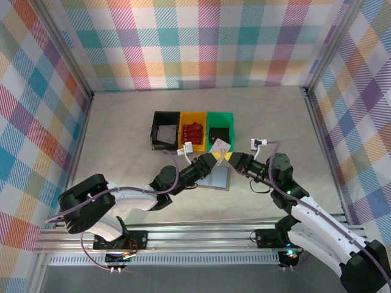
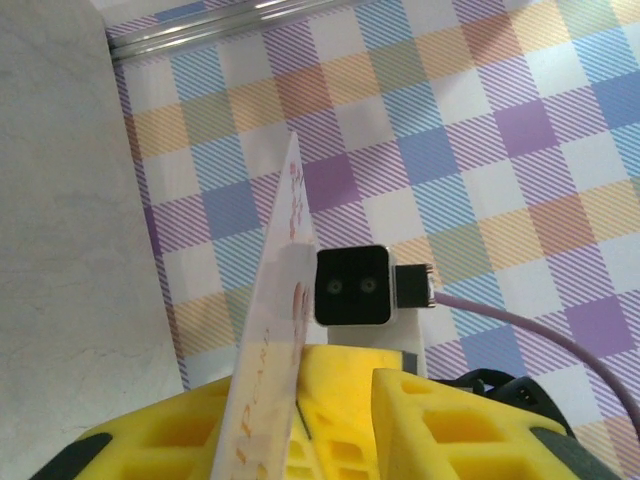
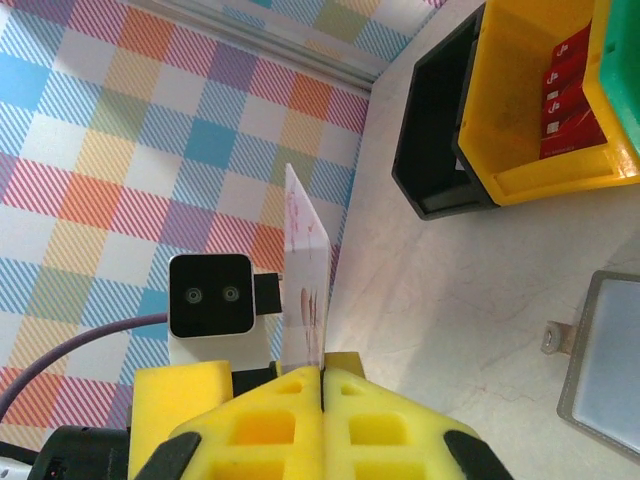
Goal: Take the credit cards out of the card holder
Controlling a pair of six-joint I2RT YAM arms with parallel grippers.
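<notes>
A thin, stiff, pale card [image 3: 305, 270] with reddish print stands on edge, clenched between the right gripper's [image 3: 322, 385] yellow gridded pads. The left gripper [image 2: 325, 390] brackets the same card, jaws slightly apart, one pad touching it. The flat grey card holder [image 1: 215, 178] lies on the table [image 1: 122, 134] at 6 o'clock below them.

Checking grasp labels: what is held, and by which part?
A card, pinched at one edge by the right gripper; left gripper straddles it, not clamped.
</notes>
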